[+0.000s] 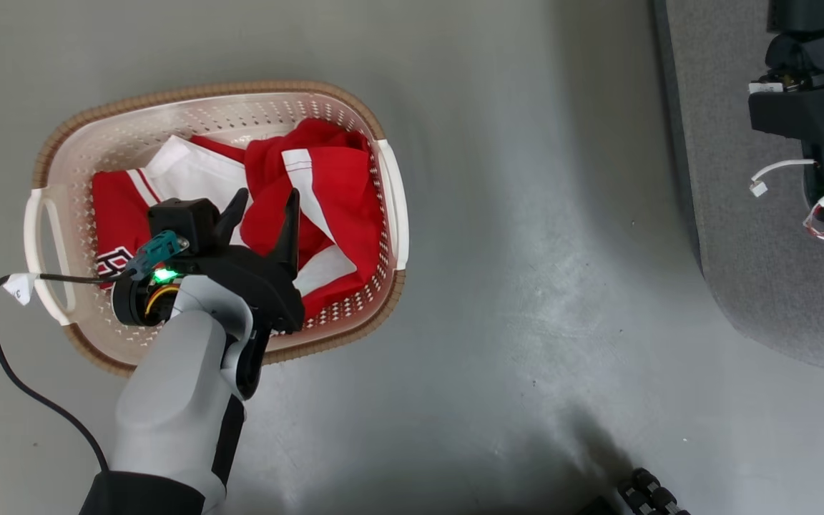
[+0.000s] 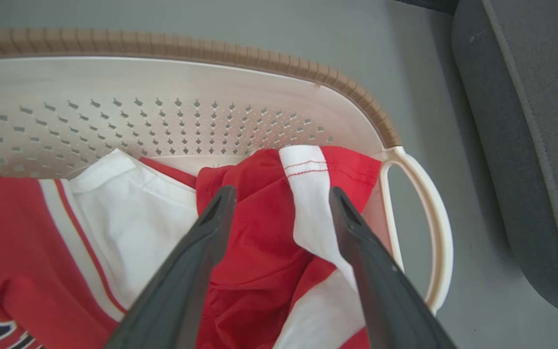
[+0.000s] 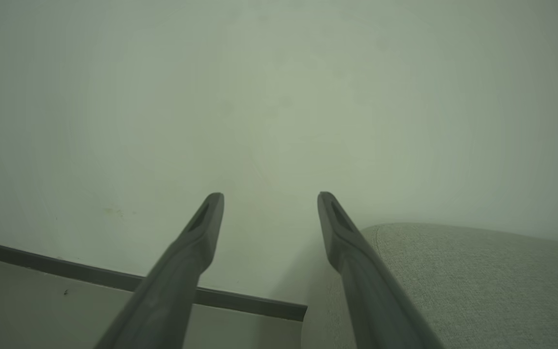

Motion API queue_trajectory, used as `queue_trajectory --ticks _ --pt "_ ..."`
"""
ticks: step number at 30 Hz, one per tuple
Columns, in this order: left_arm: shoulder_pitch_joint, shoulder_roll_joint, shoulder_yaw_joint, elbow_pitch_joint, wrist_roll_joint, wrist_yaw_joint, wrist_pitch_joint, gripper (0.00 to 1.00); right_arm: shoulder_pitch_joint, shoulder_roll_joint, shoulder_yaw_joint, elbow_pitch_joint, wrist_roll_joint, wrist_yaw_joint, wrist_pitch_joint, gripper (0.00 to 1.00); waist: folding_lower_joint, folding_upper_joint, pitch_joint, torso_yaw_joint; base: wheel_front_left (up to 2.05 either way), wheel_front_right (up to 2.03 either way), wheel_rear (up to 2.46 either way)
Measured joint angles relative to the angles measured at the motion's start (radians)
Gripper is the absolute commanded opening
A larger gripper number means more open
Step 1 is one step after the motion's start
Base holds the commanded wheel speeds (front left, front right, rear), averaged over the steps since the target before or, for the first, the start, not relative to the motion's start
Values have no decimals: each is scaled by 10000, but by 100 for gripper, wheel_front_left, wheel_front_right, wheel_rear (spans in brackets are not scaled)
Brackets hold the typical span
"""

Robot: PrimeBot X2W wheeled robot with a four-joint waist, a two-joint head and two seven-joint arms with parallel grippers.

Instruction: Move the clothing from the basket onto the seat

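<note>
While left gripper (image 1: 267, 193) stands spread, clothing (image 1: 340, 197) lies just beneath, inside basket (image 1: 190, 91).

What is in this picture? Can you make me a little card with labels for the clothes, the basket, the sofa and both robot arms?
clothing: red and white, heaped inside the basket
basket: cream with a brown rim, standing on the grey floor
seat: grey sofa, to the robot's right of the basket
left end effector: open, over the clothing, fingers either side of a red-and-white fold
right end effector: open, holding nothing, pointing at a pale wall beside the seat
task: clothing not yet moved
</note>
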Motion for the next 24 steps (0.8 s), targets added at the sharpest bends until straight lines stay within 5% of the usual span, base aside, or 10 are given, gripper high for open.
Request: queue_trajectory --ticks 17,24 --pt "-616 10 -1628 219 -1929 -12 543 100 4 161 -353 -487 -157 -44 0 100 -1 -1 996 -384 0 0 0" --pt "-1161 27 -1898 815 -1875 -12 788 100 38 324 -479 -671 -159 -54 0 100 -1 -1 1350 -616 0 0 0"
